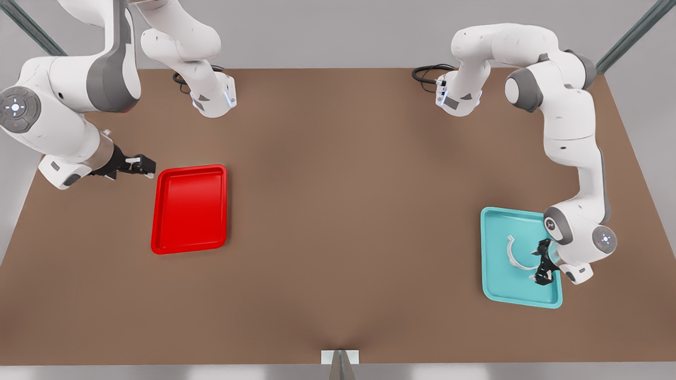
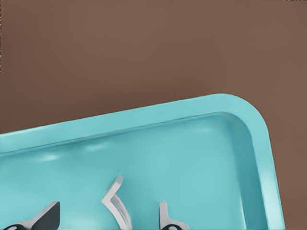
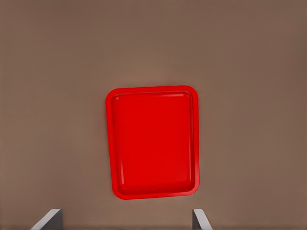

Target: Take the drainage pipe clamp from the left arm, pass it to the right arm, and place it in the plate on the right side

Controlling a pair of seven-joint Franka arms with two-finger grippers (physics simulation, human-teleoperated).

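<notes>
Front view, clamp (image 1: 516,254) in teal tray (image 1: 496,287)

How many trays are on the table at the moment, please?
2: the red plate lies toward the front view's left, the teal tray toward its right, holding the drainage pipe clamp.

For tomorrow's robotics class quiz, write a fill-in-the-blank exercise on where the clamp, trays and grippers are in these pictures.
1. The drainage pipe clamp lies in the ____ tray.
2. The left gripper is down at the clamp, its fingers ____ on either side of the strap.
3. The red plate holds ____.
4. The right gripper waits, fingers open, beside the ____ plate, on the front view's left.

Missing words: teal; open; nothing; red
</notes>
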